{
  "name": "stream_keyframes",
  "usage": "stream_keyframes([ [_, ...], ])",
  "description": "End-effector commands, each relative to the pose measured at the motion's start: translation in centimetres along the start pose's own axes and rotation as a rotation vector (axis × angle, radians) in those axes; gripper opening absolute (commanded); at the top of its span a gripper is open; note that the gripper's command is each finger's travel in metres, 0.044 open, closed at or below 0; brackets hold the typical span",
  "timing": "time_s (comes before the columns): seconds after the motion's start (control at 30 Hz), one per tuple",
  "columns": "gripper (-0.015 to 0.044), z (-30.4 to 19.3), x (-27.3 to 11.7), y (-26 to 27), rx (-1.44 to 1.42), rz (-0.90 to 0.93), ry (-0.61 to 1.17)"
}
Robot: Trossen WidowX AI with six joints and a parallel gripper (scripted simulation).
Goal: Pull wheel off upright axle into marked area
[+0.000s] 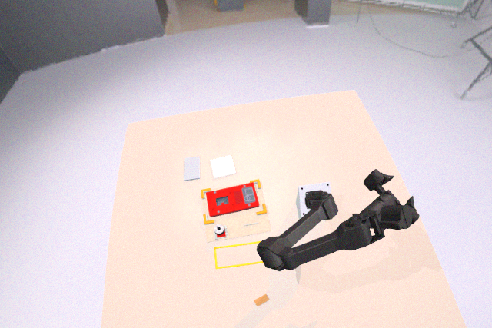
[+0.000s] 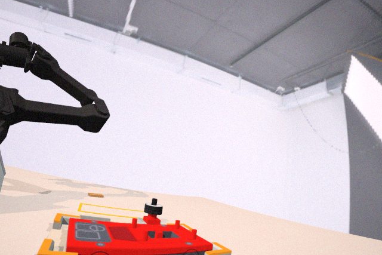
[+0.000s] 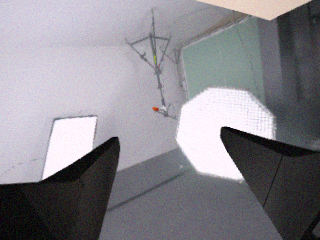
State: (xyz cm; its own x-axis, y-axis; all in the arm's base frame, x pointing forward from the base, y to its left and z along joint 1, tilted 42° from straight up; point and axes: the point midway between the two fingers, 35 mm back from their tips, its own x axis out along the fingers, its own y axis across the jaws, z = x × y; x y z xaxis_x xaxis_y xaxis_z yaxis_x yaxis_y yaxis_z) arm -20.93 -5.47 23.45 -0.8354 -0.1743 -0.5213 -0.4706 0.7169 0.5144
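1. Far left on the surface [image 1: 158, 236]: grey card [image 1: 192, 168], with a white card [image 1: 222, 166] just beside it on the right. Both lie flat, behind the red fixture.
2. Red fixture plate [image 1: 233, 199] sits inside orange corner brackets [image 1: 205, 191] on a pale base board [image 1: 246, 226].
3. Wheel [image 1: 218, 229] is on the upright axle [image 2: 153, 201] at the near-left corner of the base board, mounted on a small red block [image 2: 151, 218]. In the exterior view the axle tip pokes out above the wheel. Not pulled off yet.
4. Marked area [image 1: 234, 256]: yellow outlined rectangle just in front of the base board, nothing lying in it. Its right end is hidden under the arm's elbow [image 1: 274, 254] in the top view.
5. Small orange chip [image 1: 261, 299] lies near the front edge, apart from everything else.
6. Arm base sits on a white pedestal [image 1: 304, 195], to the right of the fixture.
7. Pincer [image 1: 397, 191] is far right, well away from the wheel, raised and pointing off the surface. Jaws stand wide apart and hold nothing; the wrist view shows only room background between its fingers.
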Motion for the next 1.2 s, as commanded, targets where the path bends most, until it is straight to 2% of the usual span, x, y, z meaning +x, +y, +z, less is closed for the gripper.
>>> stream_keyframes([
  [0.0, 0.0374, -0.1, 0.0, -0.2, -0.009, -0.009, 0.002],
  [0.1, 0.0300, -1.8, 0.5, -2.6, -0.130, -0.139, 0.036],
  [0.27, 0.0300, -5.0, 0.3, -8.6, -0.400, -0.406, 0.122],
  [0.47, 0.0300, -7.4, -2.0, -16.2, -0.734, -0.698, 0.256],
  [0.73, 0.0300, -7.2, -8.3, -25.5, -1.149, -1.034, 0.459],
  [1.17, 0.0300, -1.1, -20.2, -34.5, -1.753, -1.469, 0.802],
])
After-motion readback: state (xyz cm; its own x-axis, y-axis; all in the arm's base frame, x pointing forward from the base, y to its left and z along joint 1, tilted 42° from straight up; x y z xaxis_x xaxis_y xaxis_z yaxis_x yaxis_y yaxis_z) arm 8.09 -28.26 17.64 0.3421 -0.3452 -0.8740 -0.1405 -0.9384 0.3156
